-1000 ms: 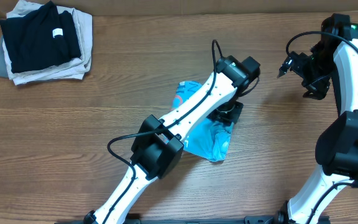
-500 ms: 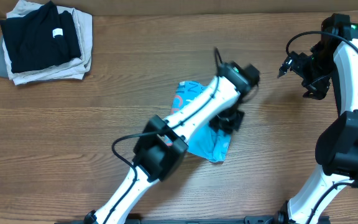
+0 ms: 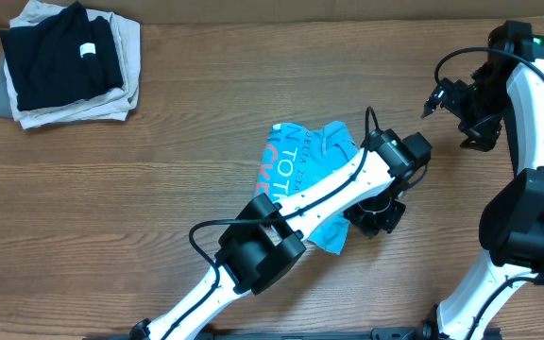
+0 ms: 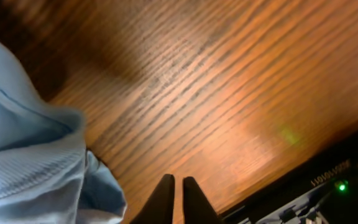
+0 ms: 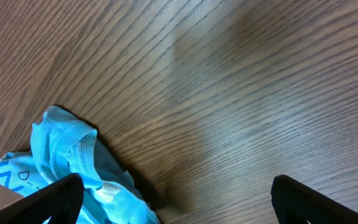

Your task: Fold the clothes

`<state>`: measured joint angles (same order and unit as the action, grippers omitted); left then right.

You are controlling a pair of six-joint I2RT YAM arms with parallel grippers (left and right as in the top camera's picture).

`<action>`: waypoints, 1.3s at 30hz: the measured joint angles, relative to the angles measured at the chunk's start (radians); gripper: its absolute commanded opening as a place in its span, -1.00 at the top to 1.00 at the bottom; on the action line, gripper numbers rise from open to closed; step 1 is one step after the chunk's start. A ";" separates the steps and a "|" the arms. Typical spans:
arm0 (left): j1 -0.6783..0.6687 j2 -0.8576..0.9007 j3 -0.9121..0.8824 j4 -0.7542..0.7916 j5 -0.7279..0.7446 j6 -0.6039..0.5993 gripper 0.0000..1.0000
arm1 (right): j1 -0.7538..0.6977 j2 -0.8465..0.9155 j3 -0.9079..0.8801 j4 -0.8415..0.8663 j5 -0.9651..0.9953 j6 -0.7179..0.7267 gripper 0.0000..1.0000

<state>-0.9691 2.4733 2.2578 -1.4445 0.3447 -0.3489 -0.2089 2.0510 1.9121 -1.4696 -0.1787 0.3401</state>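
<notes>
My left gripper [image 4: 174,186] swung right and pinched shut beside the T-shirt [image 3: 300,151], apparently catching no cloth. The right gripper [image 5: 176,199] stayed wide.

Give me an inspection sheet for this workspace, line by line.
Surface: brown wood-grain table, no spills seen.
Job's things: light sky-blue T-shirt, crumpled at centre, dark blue and red lettering showing.
Clutter: stack of folded clothes, black on beige, far left corner.
Grippers: left gripper shut beside the shirt's edge, hold on cloth unclear; right gripper open, empty, above the table.
Cables: black cable loops off the left arm; second black cable on the right arm.
Surroundings: dark unit with green light at the table edge.
</notes>
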 measured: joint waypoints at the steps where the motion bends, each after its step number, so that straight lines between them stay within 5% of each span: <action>1: 0.001 0.000 0.001 -0.014 -0.006 0.005 0.86 | 0.000 0.000 0.000 0.000 0.000 -0.001 -1.00; 5: 0.027 -0.002 0.023 -0.060 -0.053 0.002 0.63 | 0.000 0.000 0.000 0.001 0.000 -0.001 -1.00; 17: 0.291 -0.031 0.062 0.124 -0.165 -0.019 0.74 | 0.000 0.000 0.000 0.000 0.000 0.000 -1.00; 27: 0.238 0.076 0.065 0.333 -0.130 -0.019 0.63 | 0.000 0.000 0.000 0.000 0.000 0.000 -1.00; 39: 0.196 0.126 0.068 0.388 -0.090 -0.018 0.73 | 0.000 0.000 0.000 0.000 0.000 0.000 -1.00</action>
<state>-0.7731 2.5988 2.3257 -1.0569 0.2550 -0.3668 -0.2085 2.0510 1.9121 -1.4693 -0.1787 0.3401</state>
